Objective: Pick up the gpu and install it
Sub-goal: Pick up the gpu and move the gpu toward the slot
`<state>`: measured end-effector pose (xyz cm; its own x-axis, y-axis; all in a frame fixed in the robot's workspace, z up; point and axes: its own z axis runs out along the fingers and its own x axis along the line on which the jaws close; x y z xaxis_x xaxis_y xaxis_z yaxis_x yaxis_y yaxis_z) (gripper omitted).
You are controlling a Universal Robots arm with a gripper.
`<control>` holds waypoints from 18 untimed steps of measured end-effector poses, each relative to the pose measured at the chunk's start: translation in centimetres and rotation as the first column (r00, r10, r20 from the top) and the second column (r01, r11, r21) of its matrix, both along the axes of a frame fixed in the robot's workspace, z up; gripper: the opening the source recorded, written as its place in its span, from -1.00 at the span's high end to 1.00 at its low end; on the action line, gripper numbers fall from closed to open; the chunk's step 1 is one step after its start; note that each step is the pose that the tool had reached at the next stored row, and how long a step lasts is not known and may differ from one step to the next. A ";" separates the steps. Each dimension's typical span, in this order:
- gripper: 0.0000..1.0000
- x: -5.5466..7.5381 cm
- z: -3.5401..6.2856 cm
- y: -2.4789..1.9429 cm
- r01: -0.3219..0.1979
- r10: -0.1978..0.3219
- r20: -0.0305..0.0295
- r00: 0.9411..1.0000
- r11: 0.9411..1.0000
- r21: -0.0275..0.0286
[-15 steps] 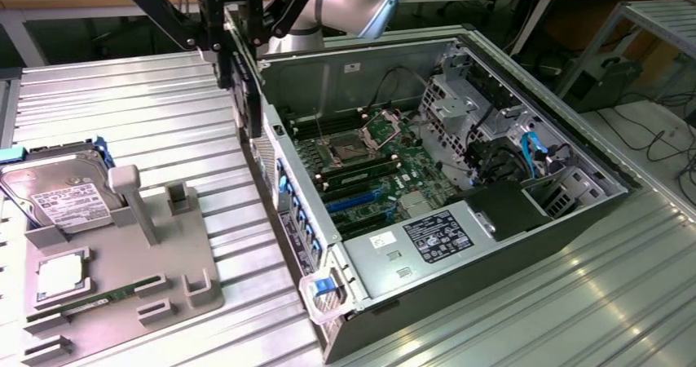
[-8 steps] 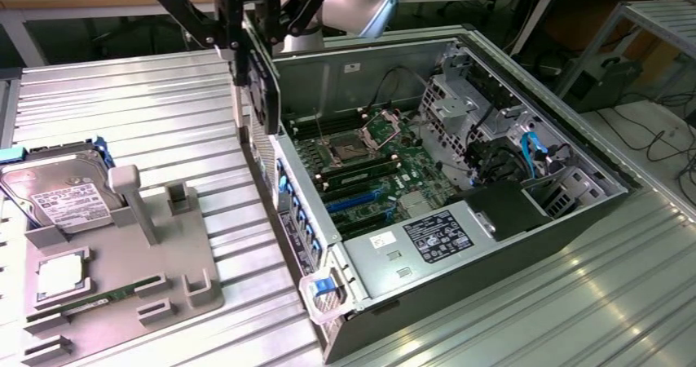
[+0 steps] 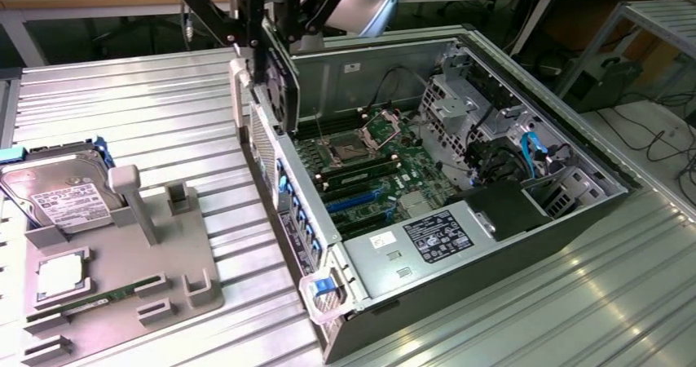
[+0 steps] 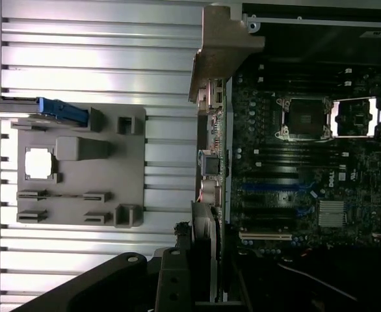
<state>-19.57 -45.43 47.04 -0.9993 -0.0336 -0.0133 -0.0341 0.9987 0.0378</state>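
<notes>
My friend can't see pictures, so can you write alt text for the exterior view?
A robot gripper holds the gpu upright above one edge of the open computer case. On the exterior view's left, a grey tray holds a hard drive.

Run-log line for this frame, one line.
gripper: shut on gpu | gpu: upright, at case rear wall | slot: not yet seated
</notes>
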 end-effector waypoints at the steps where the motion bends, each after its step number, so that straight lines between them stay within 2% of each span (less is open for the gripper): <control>1: 0.45 0.2 0.00 0.00 0.000 0.000 0.000 1.000 1.000 0.000; 18: 0.45 3.7 0.00 0.00 0.000 0.000 0.000 1.000 1.000 0.000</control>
